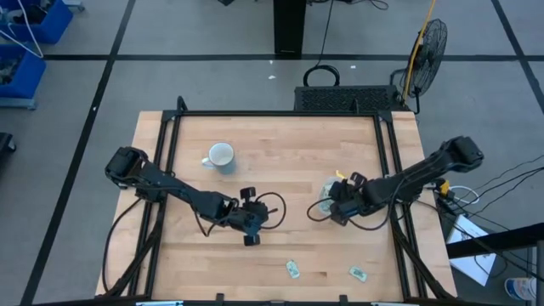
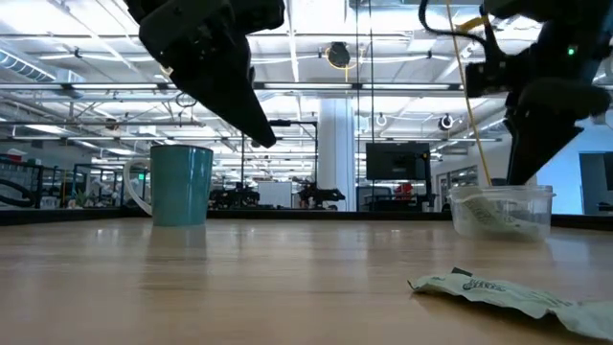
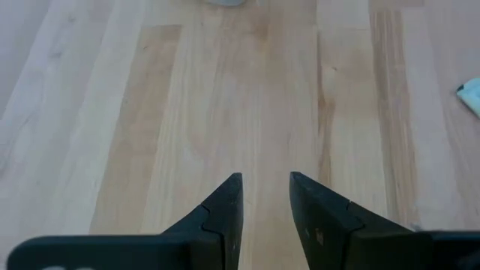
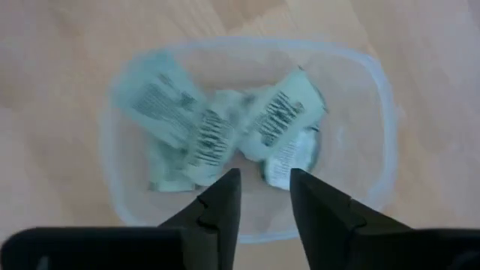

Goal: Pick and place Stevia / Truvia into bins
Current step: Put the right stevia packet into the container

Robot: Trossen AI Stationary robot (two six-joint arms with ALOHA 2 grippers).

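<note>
1. The right gripper (image 4: 264,196) hangs right over the clear tub (image 4: 375,90). Its fingers are a little apart and hold nothing.
2. Several green and white packets (image 4: 225,127) lie in a heap inside the tub.
3. The tub (image 1: 326,194) sits on the right part of the table (image 1: 280,153), partly under the right arm.
4. Two more packets lie on the table near its front edge, one (image 1: 293,269) by the middle and one (image 1: 358,274) to its right.
5. The left gripper (image 3: 264,202) waits over bare wood near the middle. Its fingers are a little apart and empty.
6. A mug (image 1: 220,156) stands at the back left; its colour is hard to tell, maybe teal.
</note>
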